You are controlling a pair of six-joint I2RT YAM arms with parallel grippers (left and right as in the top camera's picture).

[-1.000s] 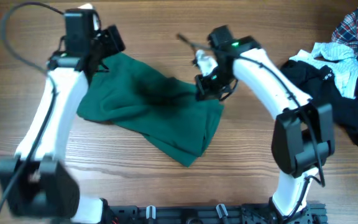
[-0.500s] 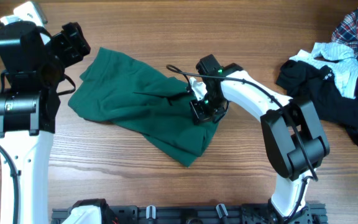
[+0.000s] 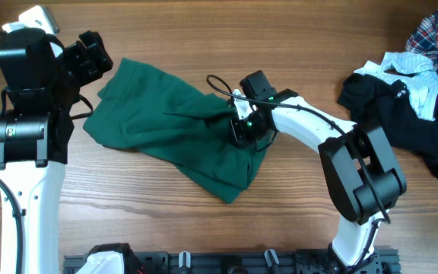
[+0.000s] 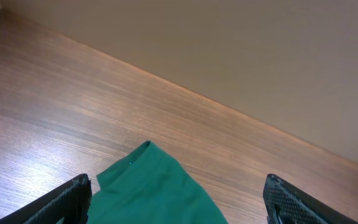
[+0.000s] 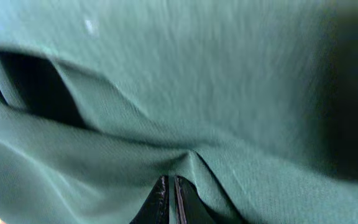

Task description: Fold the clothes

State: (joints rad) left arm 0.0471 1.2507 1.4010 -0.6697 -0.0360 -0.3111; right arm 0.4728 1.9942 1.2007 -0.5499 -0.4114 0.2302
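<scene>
Right fingers (image 5: 158, 200): pressed together, pinching a raised fold of the green cloth (image 3: 166, 129).
Right gripper (image 3: 243, 131): down on the cloth's right part, near its upper edge.
Left fingertips (image 4: 73, 194): spread wide, holding nothing.
Left gripper (image 3: 91, 58): just beyond the cloth's upper-left corner, not touching it.
Cloth place: on the table (image 3: 204, 30) between the arms, rumpled.
Cloth axis: long way runs from upper left to lower right in the overhead view.
Hard to see: right wrist view is blurred, showing only cloth and the finger ends. Left wrist view cuts the cloth off at the bottom edge. What kind of garment it is cannot be told.
Pile (image 3: 409, 99): black, white and plaid clothes heaped at the table's right, well apart from the cloth.
</scene>
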